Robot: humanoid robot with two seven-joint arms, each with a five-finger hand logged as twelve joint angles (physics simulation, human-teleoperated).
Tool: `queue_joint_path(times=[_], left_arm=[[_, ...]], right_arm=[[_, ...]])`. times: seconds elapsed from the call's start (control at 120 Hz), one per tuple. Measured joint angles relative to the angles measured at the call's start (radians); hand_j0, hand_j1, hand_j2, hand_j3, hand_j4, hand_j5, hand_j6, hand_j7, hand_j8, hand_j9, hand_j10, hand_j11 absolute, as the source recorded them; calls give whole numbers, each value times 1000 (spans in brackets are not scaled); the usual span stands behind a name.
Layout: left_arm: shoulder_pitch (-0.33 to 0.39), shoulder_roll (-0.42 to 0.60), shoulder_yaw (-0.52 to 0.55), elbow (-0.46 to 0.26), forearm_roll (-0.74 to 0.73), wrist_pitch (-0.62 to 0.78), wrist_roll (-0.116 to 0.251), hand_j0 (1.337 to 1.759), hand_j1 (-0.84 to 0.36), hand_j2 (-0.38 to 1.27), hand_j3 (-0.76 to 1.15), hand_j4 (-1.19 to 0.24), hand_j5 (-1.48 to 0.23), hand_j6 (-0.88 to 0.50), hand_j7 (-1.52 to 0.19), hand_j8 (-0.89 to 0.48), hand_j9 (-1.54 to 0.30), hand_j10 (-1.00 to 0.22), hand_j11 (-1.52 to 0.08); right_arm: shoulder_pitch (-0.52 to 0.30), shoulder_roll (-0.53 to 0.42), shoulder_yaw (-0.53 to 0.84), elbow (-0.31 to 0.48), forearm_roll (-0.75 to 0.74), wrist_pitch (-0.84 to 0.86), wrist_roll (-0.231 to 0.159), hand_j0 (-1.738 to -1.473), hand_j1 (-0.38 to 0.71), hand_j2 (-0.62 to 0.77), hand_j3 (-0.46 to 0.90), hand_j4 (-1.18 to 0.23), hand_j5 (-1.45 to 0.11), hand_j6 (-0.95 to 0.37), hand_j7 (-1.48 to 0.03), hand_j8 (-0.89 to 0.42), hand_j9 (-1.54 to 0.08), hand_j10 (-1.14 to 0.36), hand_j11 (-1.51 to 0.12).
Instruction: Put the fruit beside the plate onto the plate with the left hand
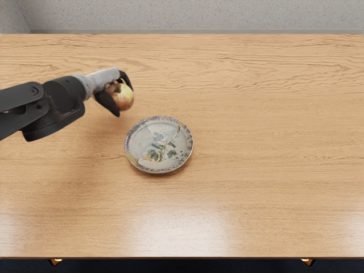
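A red-yellow apple (pixel 123 96) is held in my left hand (pixel 116 92), whose dark fingers curl around it. The left arm enters from the picture's left edge. Hand and apple sit just up and left of the plate (pixel 134 135), a round grey ceramic plate with a green and brown pattern, which lies near the middle of the wooden table. Nothing rests on the plate. The apple is lifted off the table. The right arm is out of view.
The wooden table (pixel 256 114) stretches wide around the plate. Its front edge runs along the bottom of the picture, and a grey wall lies beyond its far edge.
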Motion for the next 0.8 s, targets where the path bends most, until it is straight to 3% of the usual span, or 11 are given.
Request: queue_joint_path(times=[0.192,0.392,0.575,0.658,0.8], left_arm=[[-22,12,-48,-110,-85,-121,0,1652,-318,289,0,-322,-946,-203,-950,-275,-921,-603,-925],[-20,-12,-63,-143,-122,-236,0,1653,-305,291,0,-328,-933,-210,-937,-287,-916,-603,-919],[-12,-18,-74,-141,-139,-258,0,1656,-39,139,0,-237,-518,-185,-519,-219,-509,-353,-511],[37,29,-147,-126,-211,-262,0,1657,77,96,0,-171,-360,-136,-361,-159,-354,-247,-355],[55,108,-239,-96,-369,-270,0,1657,202,50,0,-96,-193,-80,-193,-91,-190,-134,-190]], right_arm=[[0,0,0,0,0,0,0,-1658,-349,0,0,0,0,0,0,0,0,0,0],[0,0,0,0,0,0,0,-1658,-349,0,0,0,0,0,0,0,0,0,0],[0,0,0,0,0,0,0,-1658,-349,0,0,0,0,0,0,0,0,0,0],[0,0,0,0,0,0,0,-1658,-349,0,0,0,0,0,0,0,0,0,0],[0,0,0,0,0,0,0,-1658,-349,0,0,0,0,0,0,0,0,0,0]])
